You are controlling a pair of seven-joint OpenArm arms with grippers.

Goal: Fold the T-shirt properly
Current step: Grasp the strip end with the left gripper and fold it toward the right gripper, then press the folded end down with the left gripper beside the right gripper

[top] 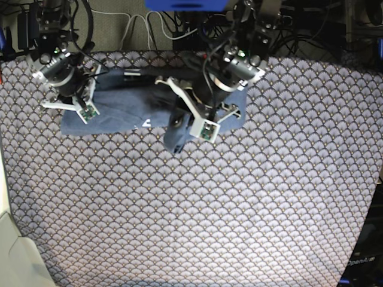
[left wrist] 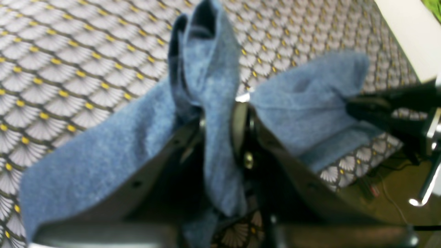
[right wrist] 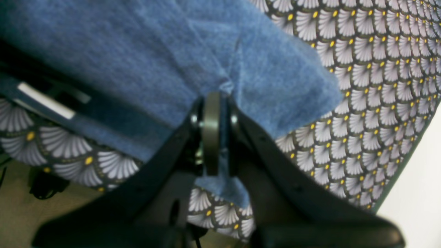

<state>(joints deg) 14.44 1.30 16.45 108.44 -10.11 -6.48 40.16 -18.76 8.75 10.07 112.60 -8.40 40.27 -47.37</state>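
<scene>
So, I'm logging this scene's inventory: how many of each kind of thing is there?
T-shirt: 1
Patterned cloth: 1
Tools, left and right, both shut on the T-shirt: 2
Total: 4

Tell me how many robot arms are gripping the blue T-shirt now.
2. The left gripper pinches a raised fold of the T-shirt near its middle. The right gripper pinches its edge, at the far end of the patterned cloth.
</scene>
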